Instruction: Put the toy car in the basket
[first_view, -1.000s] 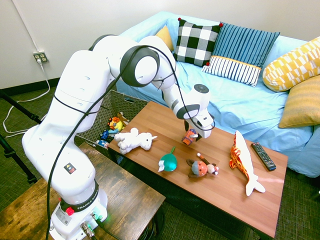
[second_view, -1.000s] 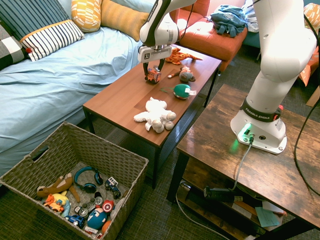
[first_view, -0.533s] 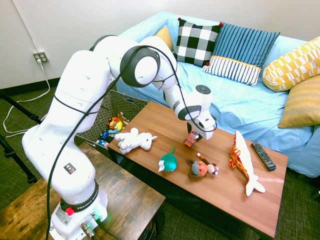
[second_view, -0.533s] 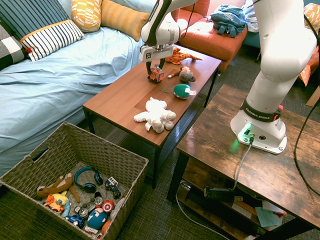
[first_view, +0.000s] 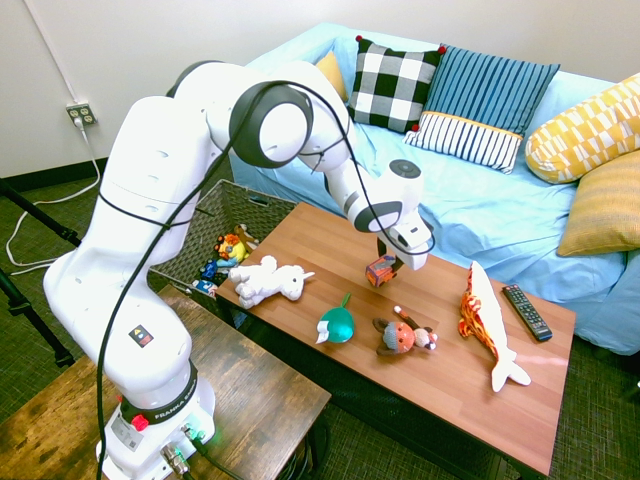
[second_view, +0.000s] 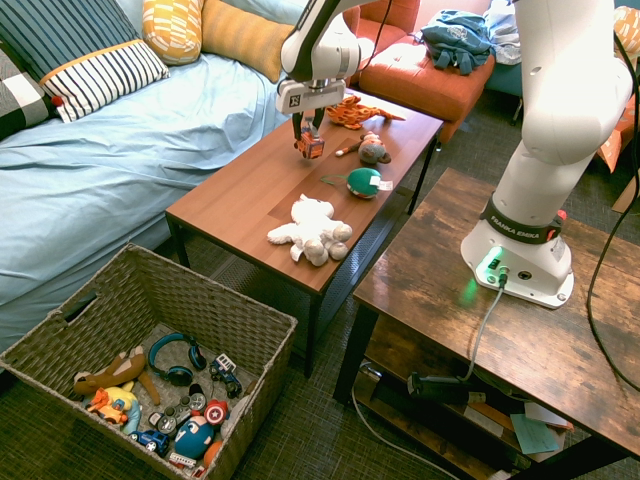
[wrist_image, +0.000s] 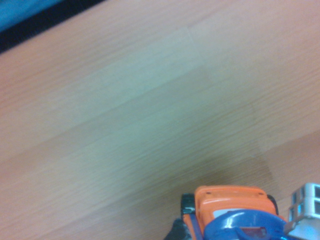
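Note:
The toy car (first_view: 381, 269), small, boxy and orange-red, hangs just above the wooden coffee table (first_view: 320, 235) with my gripper (first_view: 385, 262) shut on it. From the other side the toy car (second_view: 309, 147) sits between the fingers of the gripper (second_view: 308, 138), clear of the tabletop. Close up in the wrist view, the toy car (wrist_image: 230, 215) shows orange with a blue part over the wood. The large woven basket (second_view: 115, 300) stands on the floor beyond the table's end, near the sofa; the basket (first_view: 240, 205) is partly hidden behind the arm.
On the table lie a white plush (first_view: 268, 280), a teal plush (first_view: 336, 325), a round brown-orange plush (first_view: 400, 337), an orange-and-white fish plush (first_view: 485, 320) and a remote (first_view: 526, 312). Several toys fill the basket's bottom. A blue sofa (first_view: 480, 200) runs along the table.
The gripper's fingers closed on the toy car and raised it slightly off the table, shifting a little toward the table's sofa side.

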